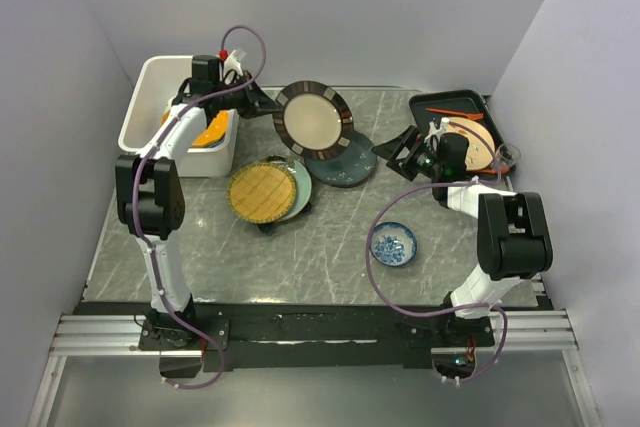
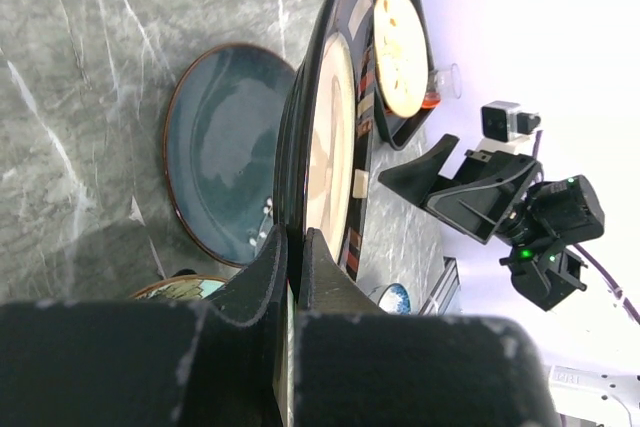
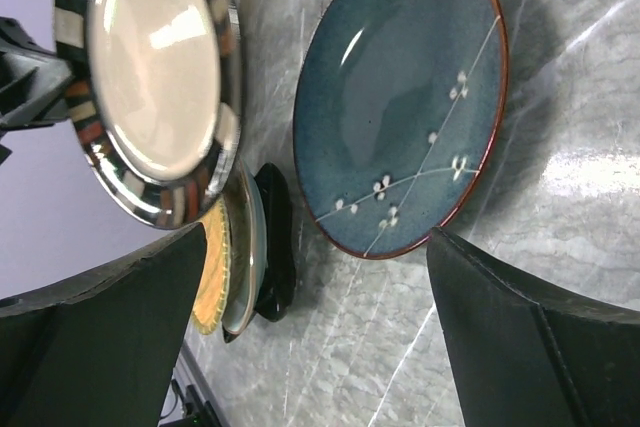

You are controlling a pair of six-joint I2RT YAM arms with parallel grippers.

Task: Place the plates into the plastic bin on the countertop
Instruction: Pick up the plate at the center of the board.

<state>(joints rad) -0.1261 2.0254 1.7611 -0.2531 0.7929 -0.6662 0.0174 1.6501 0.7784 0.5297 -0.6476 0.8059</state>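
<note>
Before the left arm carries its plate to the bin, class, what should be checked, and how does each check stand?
1. Left gripper clamped on the edge of the striped-rim plate: ok.
2. Held plate apart from the dark teal plate on the countertop: ok.
3. Right gripper open, empty, away from the plastic bin: ok.
4. Room in the bin beside the orange plate: cannot tell, the left arm hides part.
</note>
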